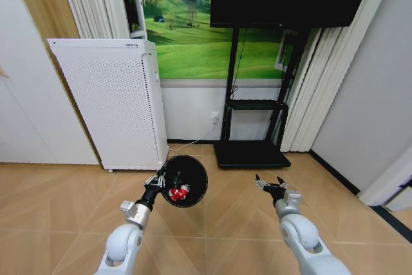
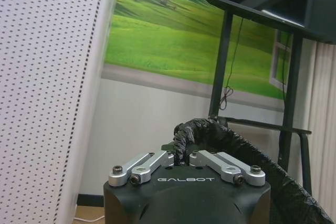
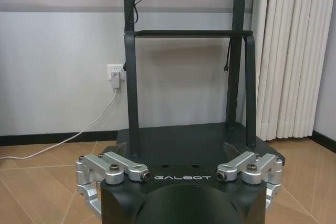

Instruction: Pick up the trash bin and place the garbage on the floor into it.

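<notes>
We see left gripper clamped on near-left rim of trash bin, fingers pinched tight on liner edge; bin held off floor, tilted, mouth facing us, just right of gripper; red-and-white garbage lies inside bin; white perforated appliance stands far left; right gripper hovers well right of bin, jaws spread wide, holding nothing, facing black TV stand.

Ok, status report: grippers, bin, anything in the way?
Left gripper shut on bin rim, bin lifted and tilted. Red-and-white litter inside. Right gripper open, empty, above floor. Nothing in the way.
</notes>
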You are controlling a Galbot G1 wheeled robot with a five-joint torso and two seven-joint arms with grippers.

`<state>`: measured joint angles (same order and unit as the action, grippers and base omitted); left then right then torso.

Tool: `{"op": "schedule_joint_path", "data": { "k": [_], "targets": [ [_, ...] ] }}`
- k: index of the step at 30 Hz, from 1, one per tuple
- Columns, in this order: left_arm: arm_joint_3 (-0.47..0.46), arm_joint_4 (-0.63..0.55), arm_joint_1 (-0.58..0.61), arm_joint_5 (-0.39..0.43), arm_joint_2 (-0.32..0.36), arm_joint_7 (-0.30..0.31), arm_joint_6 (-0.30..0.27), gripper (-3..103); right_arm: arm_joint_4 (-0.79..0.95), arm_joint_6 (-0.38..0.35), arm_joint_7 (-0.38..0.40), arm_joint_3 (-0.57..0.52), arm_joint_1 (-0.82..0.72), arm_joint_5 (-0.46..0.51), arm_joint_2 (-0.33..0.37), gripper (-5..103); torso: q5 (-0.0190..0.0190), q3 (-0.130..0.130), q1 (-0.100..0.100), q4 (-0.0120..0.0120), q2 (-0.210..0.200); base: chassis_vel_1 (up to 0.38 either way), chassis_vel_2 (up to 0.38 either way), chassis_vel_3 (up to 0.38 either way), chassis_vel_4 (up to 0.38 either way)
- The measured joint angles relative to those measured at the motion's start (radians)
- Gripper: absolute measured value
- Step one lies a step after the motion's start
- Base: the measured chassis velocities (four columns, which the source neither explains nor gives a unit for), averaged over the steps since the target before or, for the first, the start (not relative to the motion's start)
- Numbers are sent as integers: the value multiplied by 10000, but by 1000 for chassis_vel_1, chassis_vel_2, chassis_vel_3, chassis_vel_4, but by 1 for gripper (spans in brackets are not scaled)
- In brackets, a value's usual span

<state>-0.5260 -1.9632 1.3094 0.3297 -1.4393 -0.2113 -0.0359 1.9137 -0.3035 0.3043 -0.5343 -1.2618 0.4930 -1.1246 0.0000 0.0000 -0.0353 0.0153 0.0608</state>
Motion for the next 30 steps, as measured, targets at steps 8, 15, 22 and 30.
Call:
{"op": "schedule_joint_path", "data": {
  "k": [8,15,22,30],
  "targets": [
    [174,-828,1144,-561,-920,1555,294,7,-284,-12,28,96,140,47,79,100,1,0,-1,0,0,0,0,0,0],
    [-651,-1090,1792,-778,-1445,3386,736,7,-512,-12,-92,170,335,110,309,100,2,0,0,-3,0,0,0,0,0],
    [-1124,-325,1783,-20,-1670,3852,1781,7,-721,-12,-208,341,548,135,541,100,0,0,-1,-2,0,0,0,0,0],
    [-606,628,2103,380,-1712,4037,2933,7,-918,10,-324,314,620,205,982,100,0,0,-1,-2,1,0,0,0,0]
  ]
}}
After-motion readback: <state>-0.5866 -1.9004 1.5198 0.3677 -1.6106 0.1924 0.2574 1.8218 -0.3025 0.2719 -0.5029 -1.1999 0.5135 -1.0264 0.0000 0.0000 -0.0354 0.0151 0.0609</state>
